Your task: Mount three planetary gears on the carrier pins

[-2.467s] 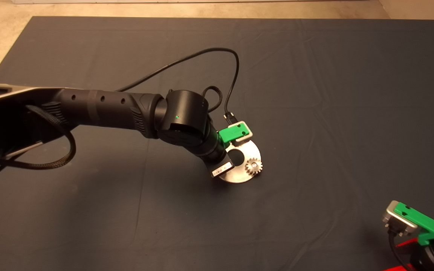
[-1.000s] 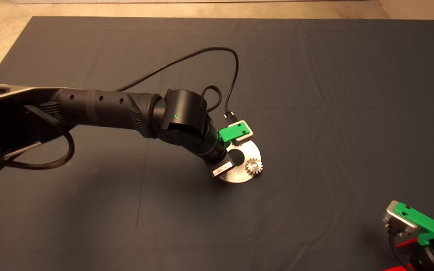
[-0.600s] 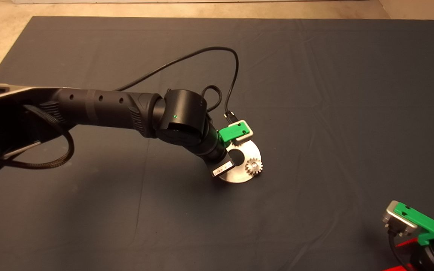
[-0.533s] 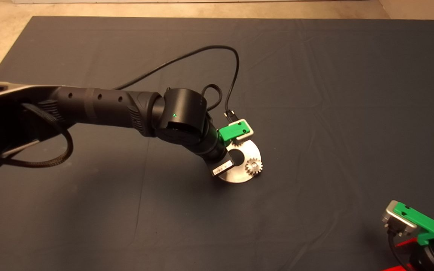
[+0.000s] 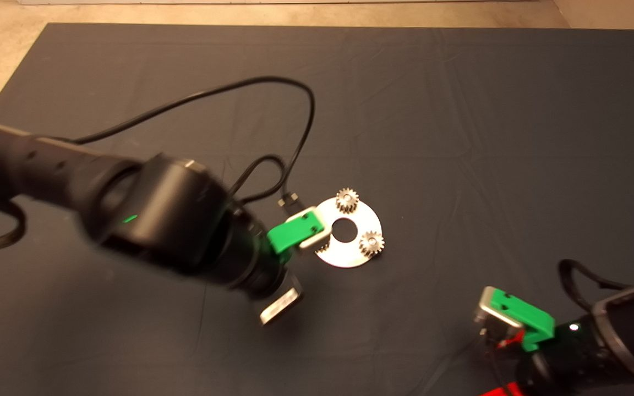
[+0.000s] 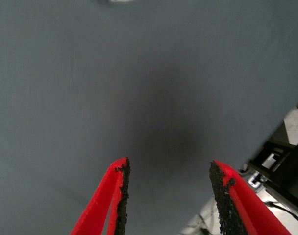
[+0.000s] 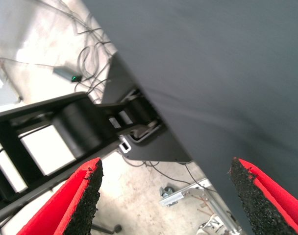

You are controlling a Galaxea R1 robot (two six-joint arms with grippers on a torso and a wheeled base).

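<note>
A dark mat (image 5: 460, 137) covers the tabletop, seen from above. Just right of the frame's centre lies a shiny round disc (image 5: 344, 257) with a large centre hole. Two small gears sit on pins on the disc: one gear (image 5: 346, 199) at its upper edge, a second gear (image 5: 371, 242) at its lower right. A toothed edge shows at the disc's left rim, half hidden under the left claw's green mount, so it cannot be told clearly what it is.

The left arm enters from the left edge, blurred, with its left claw (image 6: 168, 196) just left of the disc and below centre. In the left wrist view its red fingers (image 6: 117, 196) stand apart over bare mat, holding nothing.

The right claw (image 7: 163, 200) is at the lower right corner of the frame, well apart from the disc. In the right wrist view its fingers (image 7: 83, 198) are spread wide and empty, over the mat's edge and the floor with cables beyond.
</note>
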